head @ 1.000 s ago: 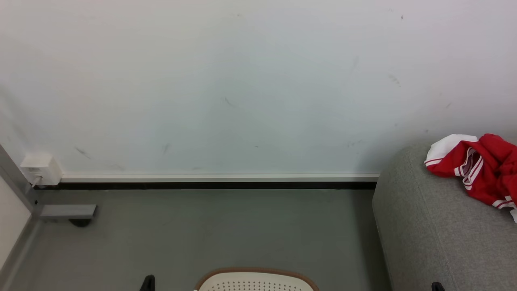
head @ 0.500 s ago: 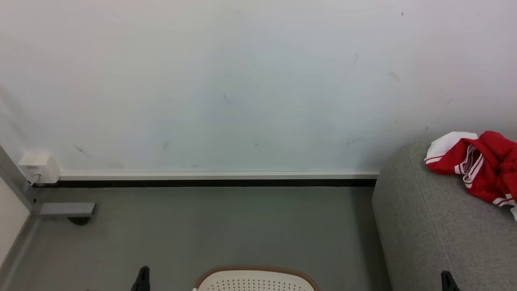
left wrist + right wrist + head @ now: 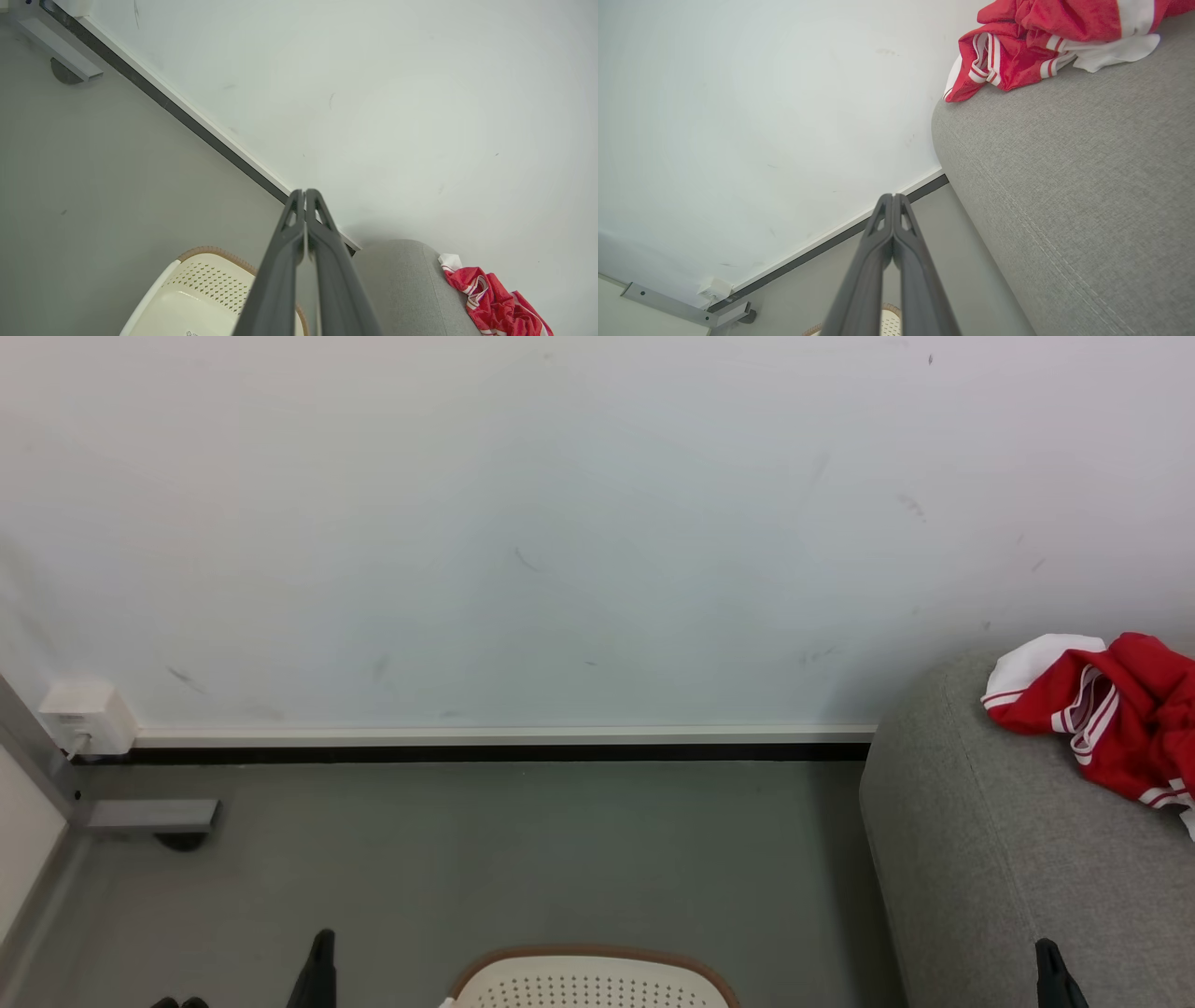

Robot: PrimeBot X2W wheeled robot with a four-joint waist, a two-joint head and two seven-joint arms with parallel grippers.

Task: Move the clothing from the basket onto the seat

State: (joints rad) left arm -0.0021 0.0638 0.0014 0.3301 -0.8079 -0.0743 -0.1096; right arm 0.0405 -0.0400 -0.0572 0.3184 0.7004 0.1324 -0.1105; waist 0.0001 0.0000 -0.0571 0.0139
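Observation:
Red clothing [image 3: 1116, 723] with white panels and stripes lies bunched on the grey seat [image 3: 990, 859] at the right; it shows too in the left wrist view [image 3: 490, 298] and the right wrist view [image 3: 1031, 44]. The cream basket [image 3: 588, 980] with a brown rim peeks in at the bottom centre, its inside hidden. My left gripper [image 3: 322, 957] stands left of the basket, shut and holding nothing; its fingers [image 3: 303, 219] press together. My right gripper [image 3: 1047, 961] rises in front of the seat, shut and empty, fingers [image 3: 893, 219] together.
A white wall [image 3: 523, 523] with a dark skirting strip [image 3: 467, 753] runs behind. A white socket box [image 3: 79, 719] and a grey metal bracket [image 3: 149, 816] sit at the far left. Grey floor [image 3: 485, 859] lies between the wall, basket and seat.
Both grippers have come further up into the head view. The whole picture has shifted slightly, so the head camera has moved. The clothing stays on the seat.

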